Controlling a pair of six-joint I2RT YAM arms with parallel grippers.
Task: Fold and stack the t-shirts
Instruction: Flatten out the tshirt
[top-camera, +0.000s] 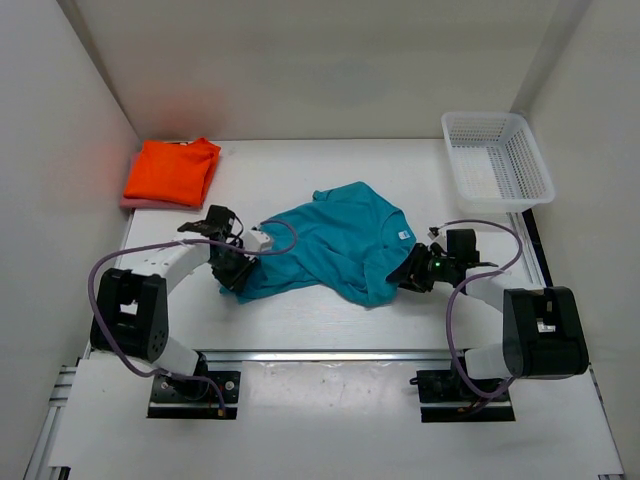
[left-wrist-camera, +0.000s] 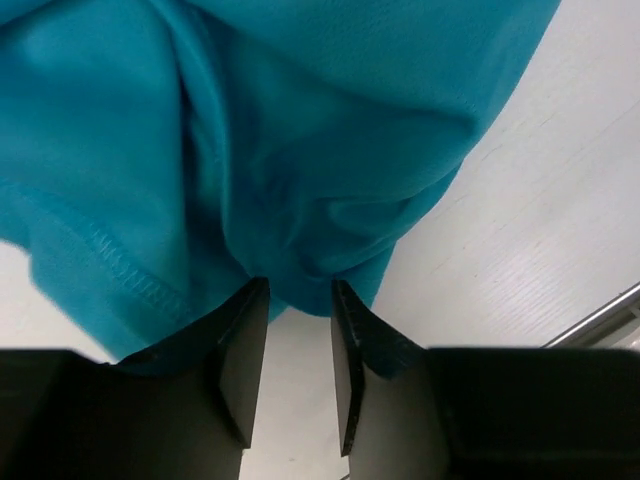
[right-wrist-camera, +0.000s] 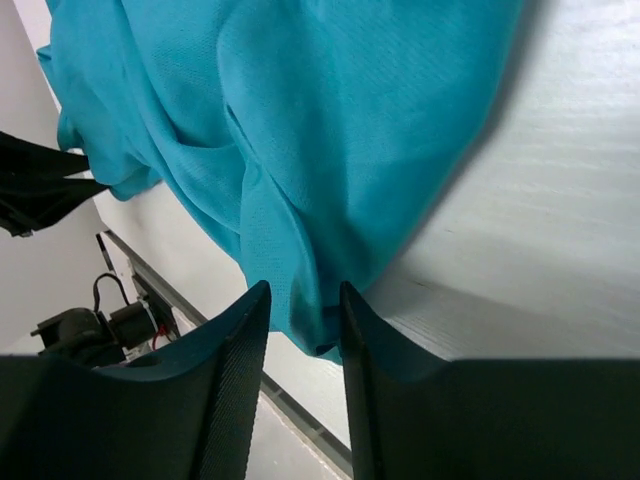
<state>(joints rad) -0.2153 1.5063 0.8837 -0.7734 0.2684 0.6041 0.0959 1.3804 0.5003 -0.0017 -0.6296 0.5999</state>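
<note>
From above, a crumpled teal-blue cloth t-shirt (top-camera: 340, 240) lies mid-table. The left gripper (top-camera: 235, 268) is at its near-left edge and the right gripper (top-camera: 412, 272) at its near-right edge. A folded bright orange t-shirt (top-camera: 172, 170) rests far left on a dusty pink t-shirt (top-camera: 130, 202). A white plastic lattice basket (top-camera: 540, 185) stands far right.

Left wrist: the 2 fingers (left-wrist-camera: 245, 350) stand parted, with teal cloth at their tips, unpinched.

Right wrist: the 2 fingers (right-wrist-camera: 240, 360) are likewise apart, with a fold of the shirt hanging at their mouth.

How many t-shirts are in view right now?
3. A teal shirt lies crumpled in the middle; an orange shirt sits folded at the far left, atop a pink shirt showing only its edge.
</note>
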